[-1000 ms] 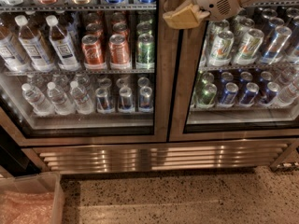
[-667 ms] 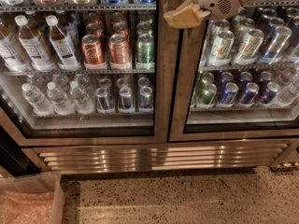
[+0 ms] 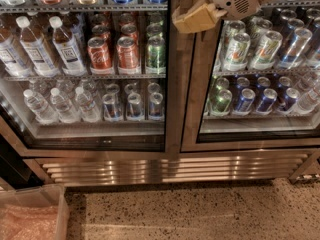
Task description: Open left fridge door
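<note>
- Left fridge door (image 3: 85,69) fills the scene's left side, closed, showing water bottles (image 3: 60,104) and red cans (image 3: 114,54).
- Gripper (image 3: 192,18) hangs high by the seam with the right door (image 3: 260,129); wide or narrow, cannot tell.

A steel grille (image 3: 175,168), speckled floor (image 3: 200,214), plastic bin (image 3: 61,213) and the right-hand door (image 3: 250,145).

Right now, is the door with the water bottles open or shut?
Shut: the left fridge door sits flush, no gap; the gripper is at its upper right.
</note>
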Action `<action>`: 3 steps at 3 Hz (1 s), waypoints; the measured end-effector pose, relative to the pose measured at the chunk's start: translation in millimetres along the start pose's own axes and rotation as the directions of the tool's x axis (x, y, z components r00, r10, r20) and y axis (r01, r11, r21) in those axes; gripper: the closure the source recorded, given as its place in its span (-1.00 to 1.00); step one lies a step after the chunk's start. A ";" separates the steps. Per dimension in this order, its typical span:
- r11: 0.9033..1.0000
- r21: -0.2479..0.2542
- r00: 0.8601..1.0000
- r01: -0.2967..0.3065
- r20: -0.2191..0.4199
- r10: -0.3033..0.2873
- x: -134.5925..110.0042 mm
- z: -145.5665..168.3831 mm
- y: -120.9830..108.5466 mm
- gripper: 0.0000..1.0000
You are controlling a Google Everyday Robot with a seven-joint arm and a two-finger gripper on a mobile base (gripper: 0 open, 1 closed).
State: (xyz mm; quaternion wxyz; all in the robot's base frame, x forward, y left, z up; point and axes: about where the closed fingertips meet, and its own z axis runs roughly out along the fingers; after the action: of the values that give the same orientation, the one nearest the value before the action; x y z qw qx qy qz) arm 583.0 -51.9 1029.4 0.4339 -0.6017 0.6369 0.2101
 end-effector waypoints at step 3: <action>1.000 -0.010 1.000 -0.012 0.000 0.012 -0.7 1.4 -0.5 -0.31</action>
State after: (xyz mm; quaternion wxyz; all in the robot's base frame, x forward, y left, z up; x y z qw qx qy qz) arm 583.8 -50.4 1029.4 0.4297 -0.6001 0.6393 0.2159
